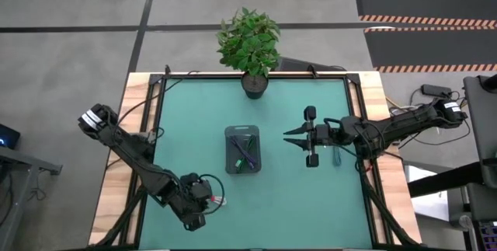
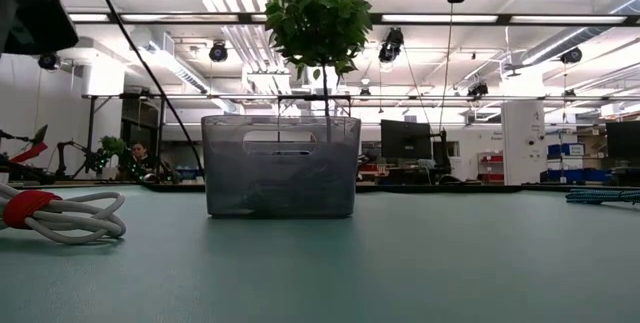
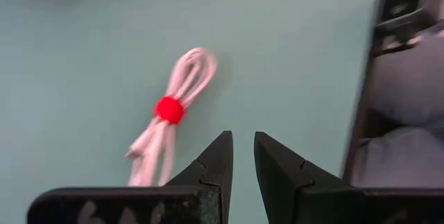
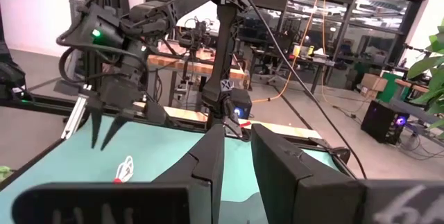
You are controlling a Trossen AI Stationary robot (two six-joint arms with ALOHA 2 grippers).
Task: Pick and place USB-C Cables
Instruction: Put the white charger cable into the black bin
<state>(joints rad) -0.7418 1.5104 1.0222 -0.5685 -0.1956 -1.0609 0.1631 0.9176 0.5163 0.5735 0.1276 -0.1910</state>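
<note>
The white cable with a red band (image 3: pixel 168 110) lies flat on the green table near its front left; it also shows in the high view (image 1: pixel 220 201) and the low view (image 2: pixel 45 213). My left gripper (image 3: pixel 243 148) hangs just above the table beside it, fingers a little apart and empty. The grey tray (image 1: pixel 230 133) stands at the table's middle with a dark blue cable (image 1: pixel 247 148) and something green inside. A bluish cable (image 1: pixel 337 156) lies on the table under my right arm. My right gripper (image 1: pixel 287 137) hovers right of the tray, open and empty.
A potted plant (image 1: pixel 250 45) stands at the table's far edge, behind the tray. The green mat (image 1: pixel 295 204) has bare room at the front middle and right. Wooden borders run along the table's left and right sides.
</note>
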